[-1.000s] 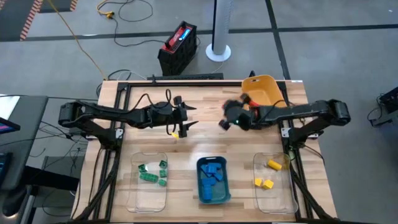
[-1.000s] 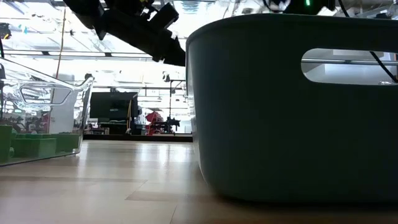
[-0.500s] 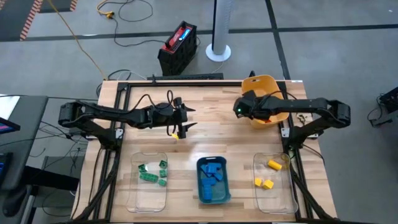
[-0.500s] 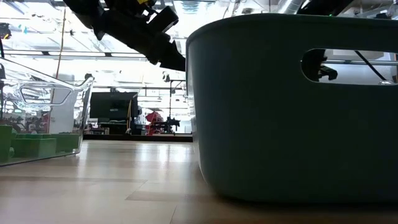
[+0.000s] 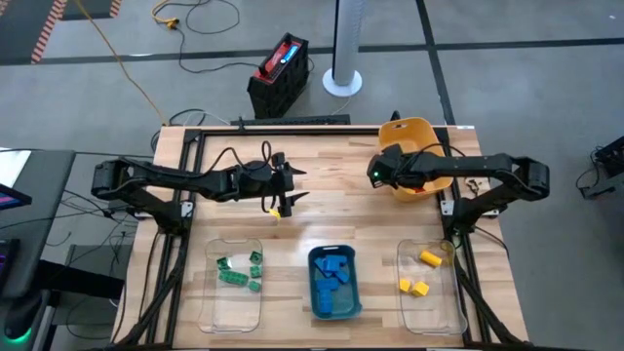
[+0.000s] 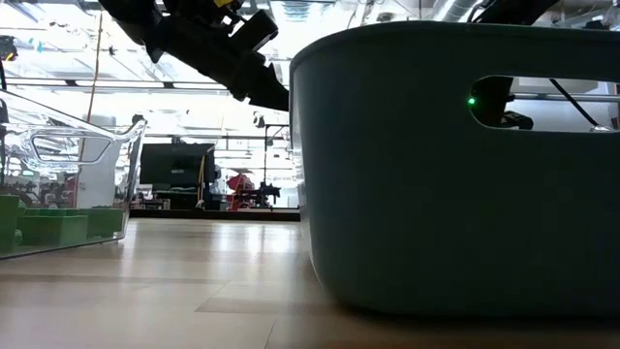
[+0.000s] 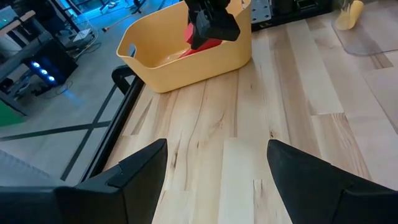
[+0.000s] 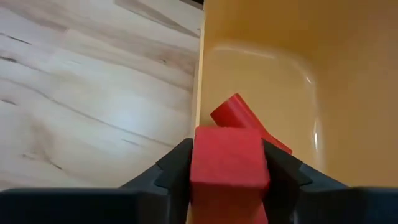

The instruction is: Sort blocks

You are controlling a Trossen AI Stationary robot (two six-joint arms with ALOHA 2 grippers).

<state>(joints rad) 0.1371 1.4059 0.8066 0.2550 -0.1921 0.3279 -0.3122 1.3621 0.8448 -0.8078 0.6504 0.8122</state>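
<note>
One red block (image 8: 229,163) sits pinched in the right gripper (image 8: 229,177) over the yellow bin's (image 5: 417,134) rim at the table's far right corner, where a slip could drop it outside, while the left gripper (image 7: 214,168) hovers mid-table, fingers spread.

Wood table (image 5: 322,210) carries yellow bin (image 5: 414,141), two clear bins (front corners), teal bin (image 5: 334,283).

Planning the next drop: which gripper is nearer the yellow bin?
Right. The right gripper hangs at the yellow bin rim, holding a red block; the left gripper hovers mid-table.
</note>
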